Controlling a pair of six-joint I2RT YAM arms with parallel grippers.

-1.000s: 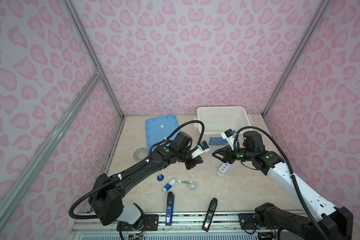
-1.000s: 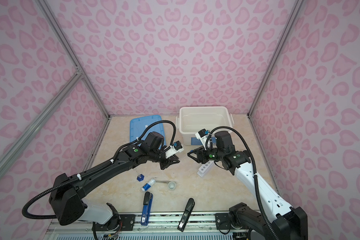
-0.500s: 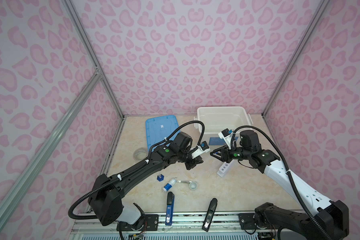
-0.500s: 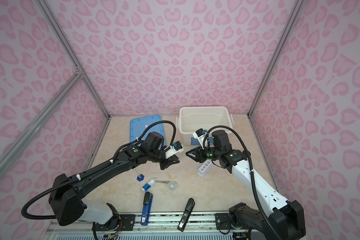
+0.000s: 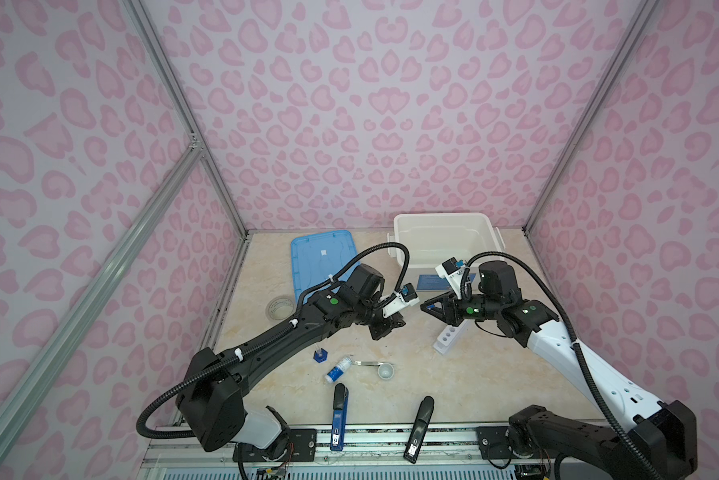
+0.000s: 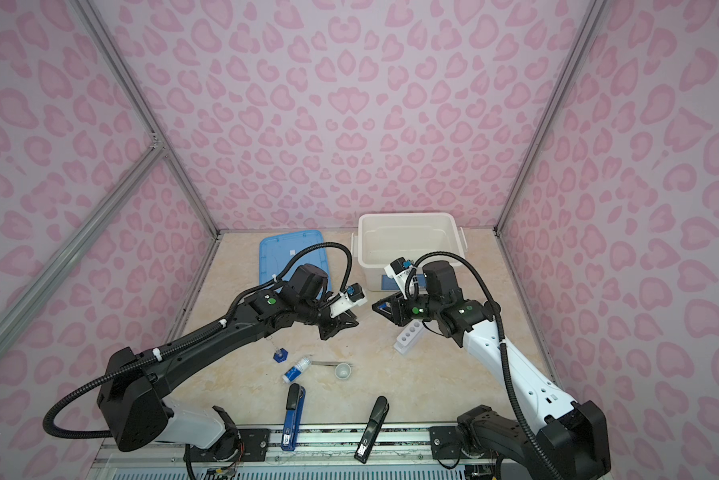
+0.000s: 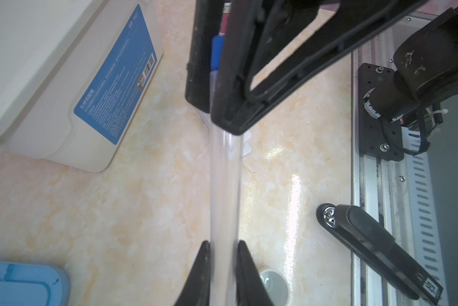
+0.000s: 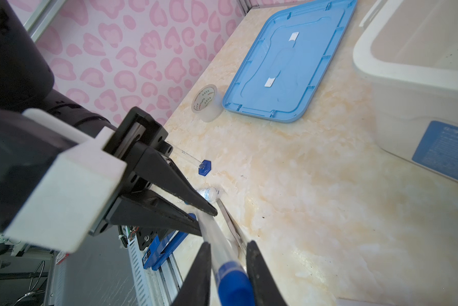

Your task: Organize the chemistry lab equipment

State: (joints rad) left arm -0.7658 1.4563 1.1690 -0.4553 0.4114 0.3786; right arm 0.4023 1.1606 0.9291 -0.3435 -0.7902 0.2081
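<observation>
A clear test tube (image 7: pixel 225 185) with a blue cap (image 8: pixel 233 283) hangs in the air between both arms. My left gripper (image 7: pixel 224 242) is shut on its clear end. Around the capped end my right gripper (image 8: pixel 228 243) is closing, one finger on either side of the cap. In both top views the two grippers (image 5: pixel 401 322) (image 5: pixel 426 308) meet tip to tip above the table's middle. The white holed rack (image 5: pixel 447 340) lies under the right arm. Nearer the front are the blue-based cylinder (image 5: pixel 320 356), the white-and-blue bottle (image 5: pixel 338 369), the metal tweezers (image 5: pixel 370 363) and the tiny white cup (image 5: pixel 386 371).
A white bin (image 5: pixel 445 220) stands at the back right, with a blue lid (image 5: pixel 324 257) flat to its left. A clear tape roll (image 5: pixel 280 307) sits near the left wall. A blue stapler-like tool (image 5: pixel 339 415) and a black one (image 5: pixel 419 428) lie at the front edge.
My right gripper has barely moved, but its jaws have closed in on the tube's capped end. The left arm has stayed still.
</observation>
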